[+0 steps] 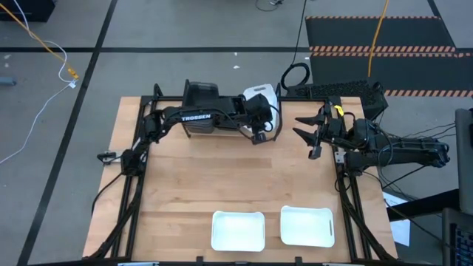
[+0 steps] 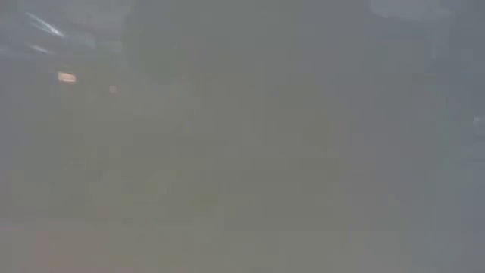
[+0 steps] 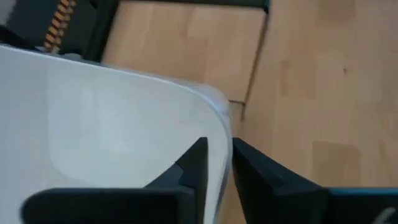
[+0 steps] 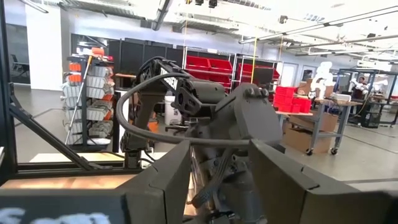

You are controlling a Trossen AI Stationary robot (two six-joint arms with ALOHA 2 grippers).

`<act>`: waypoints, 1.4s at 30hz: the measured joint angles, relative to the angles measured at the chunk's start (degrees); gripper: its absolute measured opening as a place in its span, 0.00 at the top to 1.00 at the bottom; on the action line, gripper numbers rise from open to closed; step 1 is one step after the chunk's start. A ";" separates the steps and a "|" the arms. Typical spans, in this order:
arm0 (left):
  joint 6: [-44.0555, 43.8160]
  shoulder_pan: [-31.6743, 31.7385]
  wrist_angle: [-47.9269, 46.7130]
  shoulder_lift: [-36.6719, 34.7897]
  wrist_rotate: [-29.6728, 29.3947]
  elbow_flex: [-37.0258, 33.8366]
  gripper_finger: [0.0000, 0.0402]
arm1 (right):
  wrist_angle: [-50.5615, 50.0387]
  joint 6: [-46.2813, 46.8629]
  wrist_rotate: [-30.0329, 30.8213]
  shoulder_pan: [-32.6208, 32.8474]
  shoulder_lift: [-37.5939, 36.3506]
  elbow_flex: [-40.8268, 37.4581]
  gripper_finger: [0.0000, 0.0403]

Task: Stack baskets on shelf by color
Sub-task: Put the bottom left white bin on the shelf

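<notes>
Two white baskets on the near table edge, side by side, not stacked: one [image 1: 238, 230], the other [image 1: 307, 226] just to its right. Both untouched, well apart from either arm. Judged as the bulk of what's left.

Mid-table bare wood.

Far side: left gripper [image 1: 260, 127] at the shelf [image 1: 275, 130], over a third white basket [image 1: 260, 94] sitting at the shelf's right end. Left wrist view: fingers [image 3: 194, 168] straddling that basket's rim [image 3: 214, 112], one inside the wall, one outside, small gap showing; can't tell whether pinching or just let go. Basket looks seated on the shelf's wooden board [image 3: 186, 43], so placement judged done or nearly so.

Dark grey basket [image 1: 201, 94] at the shelf's left end, partly under the left arm; can't tell if more than one stacked there. No black mesh baskets identifiable.

Right gripper [image 1: 310, 127] parked beside the shelf's right end, jaws spread, nothing between them.

Low view fogged out, no use.

Estimate: roughly one white in place, two to go.
</notes>
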 joint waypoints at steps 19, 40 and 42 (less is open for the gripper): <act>4.98 0.07 -2.29 -1.02 -1.62 0.00 0.51 | -0.52 -0.35 0.04 0.00 0.00 0.00 0.61; 6.57 2.80 -8.69 -0.63 2.01 0.00 0.84 | -0.92 -1.16 0.04 -0.01 0.01 0.00 0.61; 6.59 2.91 -9.68 -0.63 2.14 0.00 0.88 | -0.92 -1.16 0.04 0.00 0.02 0.00 0.61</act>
